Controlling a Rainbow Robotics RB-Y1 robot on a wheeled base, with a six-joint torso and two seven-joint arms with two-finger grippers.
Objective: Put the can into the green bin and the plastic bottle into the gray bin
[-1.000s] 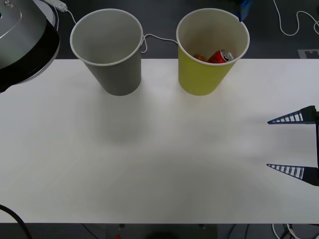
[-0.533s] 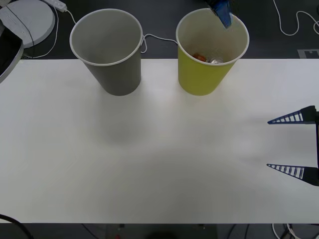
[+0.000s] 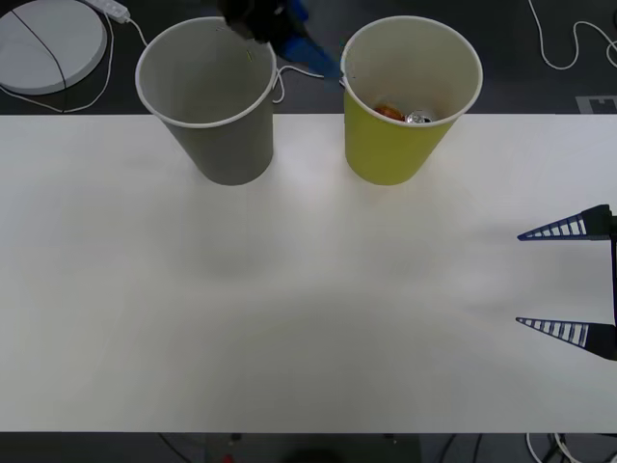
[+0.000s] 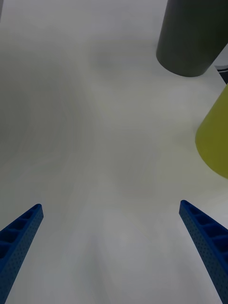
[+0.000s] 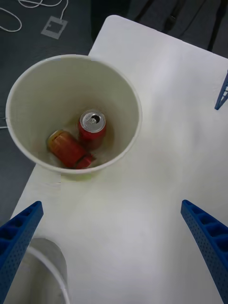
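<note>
The green bin (image 3: 405,145) stands at the table's back, right of centre. Inside it the red can (image 5: 92,128) stands upright, silver top up (image 3: 418,118), beside a second orange-red can (image 5: 67,149) lying on its side. The gray bin (image 3: 212,106) stands to its left, and its rim (image 5: 50,259) shows in the left wrist view. My left gripper (image 3: 308,48) hangs open above the gap between the two bins, holding nothing. My right gripper (image 3: 559,280) rests open and empty at the table's right edge. The plastic bottle is out of view.
The white table (image 3: 289,309) is bare in front of the bins. On the dark floor behind it lie a round white disc (image 3: 48,43) and white cables (image 3: 569,43). The gray bin (image 4: 192,38) and green bin (image 4: 216,137) stand far from my right fingers.
My left arm swung left from above the green bin to the gap between the bins. The red can, tilted a second ago, now stands upright in the green bin. The right arm stayed still.
</note>
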